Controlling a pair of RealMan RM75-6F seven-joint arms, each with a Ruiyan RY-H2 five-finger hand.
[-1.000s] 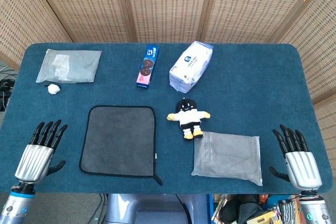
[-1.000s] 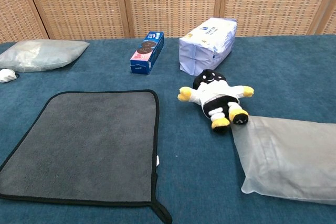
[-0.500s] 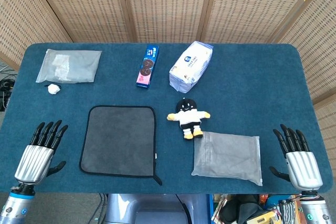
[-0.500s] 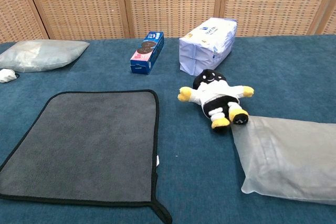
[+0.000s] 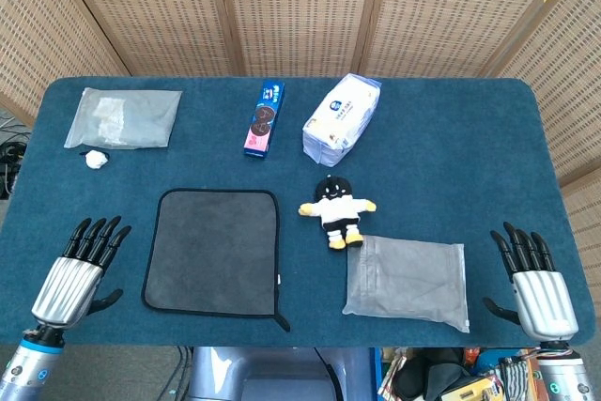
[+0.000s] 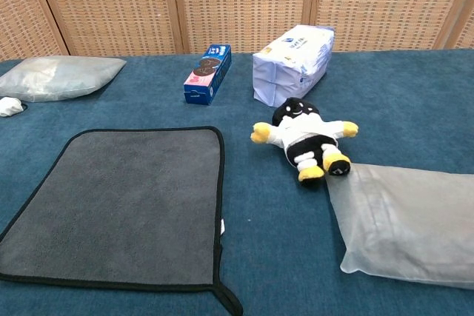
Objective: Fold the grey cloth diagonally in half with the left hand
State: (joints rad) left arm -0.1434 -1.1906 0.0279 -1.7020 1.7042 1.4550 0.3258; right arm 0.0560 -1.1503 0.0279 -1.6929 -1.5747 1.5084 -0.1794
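Observation:
The grey cloth (image 5: 214, 251) with a black hem lies flat and unfolded on the blue table, left of centre; the chest view shows the cloth (image 6: 122, 205) filling the lower left, with a black loop at its near right corner. In the head view my left hand (image 5: 80, 265) hovers at the table's near left edge, left of the cloth and apart from it, fingers spread and holding nothing. My right hand (image 5: 533, 279) sits at the near right edge, fingers spread and empty. Neither hand appears in the chest view.
A small plush doll (image 5: 335, 209) lies right of the cloth, touching a grey plastic pouch (image 5: 407, 281). At the back stand a blue cookie box (image 5: 265, 119), a white tissue pack (image 5: 341, 117) and another clear pouch (image 5: 124, 117), with a small white lump (image 5: 95, 160) beside it.
My left hand has shifted slightly right and toward the near edge, closer to the cloth. The right hand and the cloth are as before.

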